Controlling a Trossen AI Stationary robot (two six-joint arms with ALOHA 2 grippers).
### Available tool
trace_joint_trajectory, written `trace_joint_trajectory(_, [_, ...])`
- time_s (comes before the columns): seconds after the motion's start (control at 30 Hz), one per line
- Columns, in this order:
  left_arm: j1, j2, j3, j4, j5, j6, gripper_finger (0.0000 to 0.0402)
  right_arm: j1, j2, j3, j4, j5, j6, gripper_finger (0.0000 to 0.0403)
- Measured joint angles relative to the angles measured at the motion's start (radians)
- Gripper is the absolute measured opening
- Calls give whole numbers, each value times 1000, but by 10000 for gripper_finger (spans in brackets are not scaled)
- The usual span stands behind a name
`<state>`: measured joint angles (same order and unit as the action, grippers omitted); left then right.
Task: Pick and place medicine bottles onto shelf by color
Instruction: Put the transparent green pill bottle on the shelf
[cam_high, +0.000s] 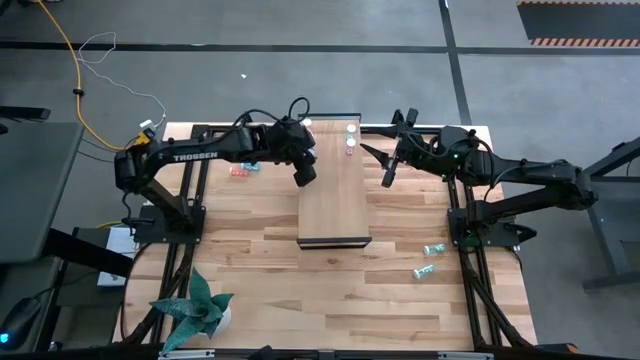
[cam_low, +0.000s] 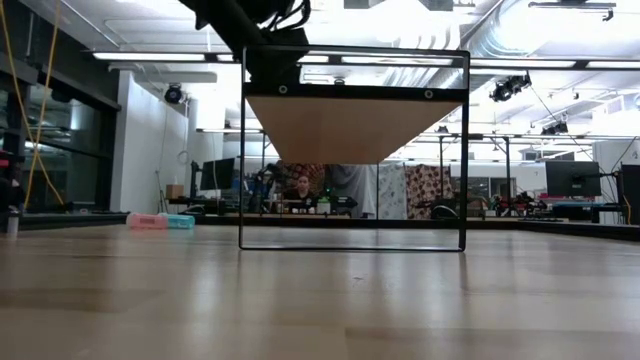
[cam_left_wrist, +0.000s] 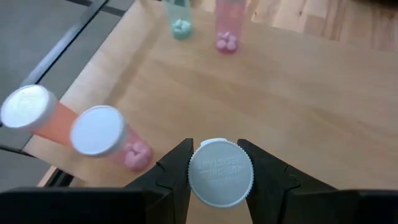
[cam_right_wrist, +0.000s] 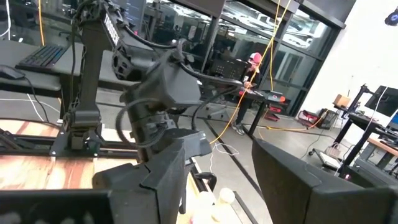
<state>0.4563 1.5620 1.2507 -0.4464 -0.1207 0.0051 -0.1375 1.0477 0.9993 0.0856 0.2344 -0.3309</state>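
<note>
The shelf (cam_high: 335, 205) is a long pale board raised on a dark frame in the middle of the table; the low view shows its underside (cam_low: 355, 125). My left gripper (cam_high: 307, 172) hangs over the shelf's far left part, shut on a medicine bottle whose white cap (cam_left_wrist: 221, 172) faces the wrist camera. An orange bottle (cam_left_wrist: 28, 111) and a pink bottle (cam_left_wrist: 102, 132) stand on the shelf beside it. A teal bottle (cam_left_wrist: 180, 18) and a pink one (cam_left_wrist: 227, 34) stand farther across. My right gripper (cam_high: 388, 165) waits open beside the shelf's far right edge. My left gripper pinches the bottle's white cap (cam_left_wrist: 194, 174) between its two fingers, one on each side of its rim. The fingers slant down from the table's left. The cap hides the bottle's body, so its colour and whether its base stands on the shelf cannot be told.
A pink and a teal bottle (cam_high: 240, 170) lie on the table left of the shelf, also seen in the low view (cam_low: 160, 221). Two teal bottles (cam_high: 432, 249) (cam_high: 424, 271) lie near the right edge. A potted plant (cam_high: 195, 310) stands at the near left corner.
</note>
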Motion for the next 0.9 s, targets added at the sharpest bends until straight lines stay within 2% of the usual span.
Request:
trace_joint_trajectory(0.13, [16, 0, 0, -7, 28, 0, 112, 0, 0, 0, 0, 0, 0, 179])
trace_joint_trajectory(0.9, [20, 0, 0, -1, 28, 36, 115, 0, 0, 0, 0, 0, 0, 179])
